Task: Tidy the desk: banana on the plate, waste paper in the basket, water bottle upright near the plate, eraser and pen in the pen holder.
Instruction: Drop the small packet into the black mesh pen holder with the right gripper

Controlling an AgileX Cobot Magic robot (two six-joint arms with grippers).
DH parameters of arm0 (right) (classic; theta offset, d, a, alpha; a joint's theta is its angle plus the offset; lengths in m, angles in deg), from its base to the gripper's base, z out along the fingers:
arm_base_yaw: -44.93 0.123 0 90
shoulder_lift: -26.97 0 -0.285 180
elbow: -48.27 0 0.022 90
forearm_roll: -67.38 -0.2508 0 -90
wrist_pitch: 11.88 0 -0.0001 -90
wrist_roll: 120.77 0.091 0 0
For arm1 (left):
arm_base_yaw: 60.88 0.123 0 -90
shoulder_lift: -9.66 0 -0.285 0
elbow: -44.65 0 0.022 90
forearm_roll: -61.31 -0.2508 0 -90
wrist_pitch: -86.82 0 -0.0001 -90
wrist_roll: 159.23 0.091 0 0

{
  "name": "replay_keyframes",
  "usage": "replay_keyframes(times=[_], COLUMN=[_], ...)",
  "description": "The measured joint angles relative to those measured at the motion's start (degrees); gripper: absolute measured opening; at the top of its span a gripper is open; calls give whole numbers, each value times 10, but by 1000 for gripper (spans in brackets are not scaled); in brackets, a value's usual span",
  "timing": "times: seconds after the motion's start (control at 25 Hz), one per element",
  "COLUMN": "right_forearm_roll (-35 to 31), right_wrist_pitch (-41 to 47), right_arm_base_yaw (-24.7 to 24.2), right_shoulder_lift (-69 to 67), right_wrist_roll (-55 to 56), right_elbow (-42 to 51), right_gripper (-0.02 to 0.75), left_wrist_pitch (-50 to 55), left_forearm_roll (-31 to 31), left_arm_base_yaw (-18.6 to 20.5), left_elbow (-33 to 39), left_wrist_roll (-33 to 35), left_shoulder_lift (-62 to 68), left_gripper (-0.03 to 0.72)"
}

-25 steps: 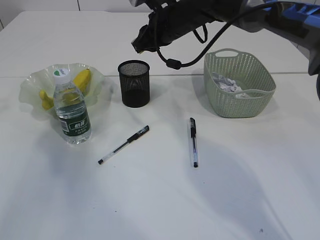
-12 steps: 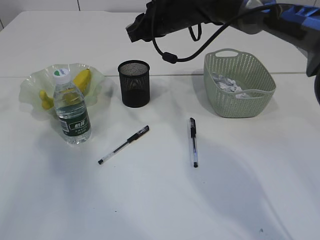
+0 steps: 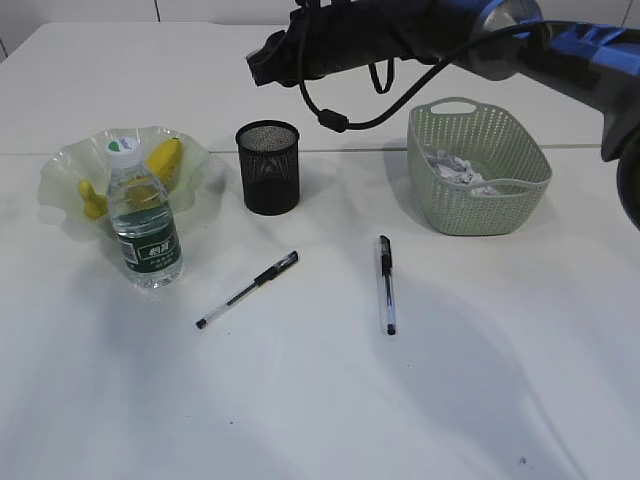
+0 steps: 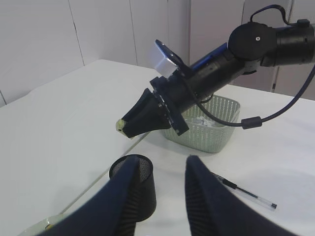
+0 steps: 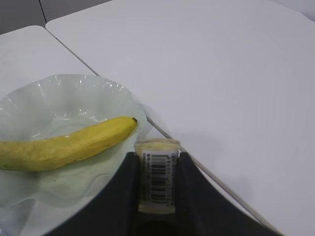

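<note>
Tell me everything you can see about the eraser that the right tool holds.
The eraser is a small pale yellowish block in a white paper sleeve printed with a barcode. The right tool pinches it between its two dark fingers, one end sticking out forward. It hangs in the air above the table, near the pen holder, touching nothing else.

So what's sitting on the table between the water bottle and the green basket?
In the exterior view, the black mesh pen holder stands between the water bottle and the basket. Two pens lie nearer the camera, below that line.
</note>
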Motion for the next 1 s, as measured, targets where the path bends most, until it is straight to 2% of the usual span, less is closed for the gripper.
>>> replay_keyframes(times=[1.0], right_forearm_roll=[-25], right_wrist_pitch=[-3], right_arm_base_yaw=[-8], right_shoulder_lift=[-26], right_wrist_roll=[-4], right_elbow=[0], right_gripper=[135], left_wrist_pitch=[0], left_forearm_roll=[0], left_arm_base_yaw=[0], left_elbow=[0], left_wrist_roll=[0], left_shoulder_lift=[0], left_gripper=[215])
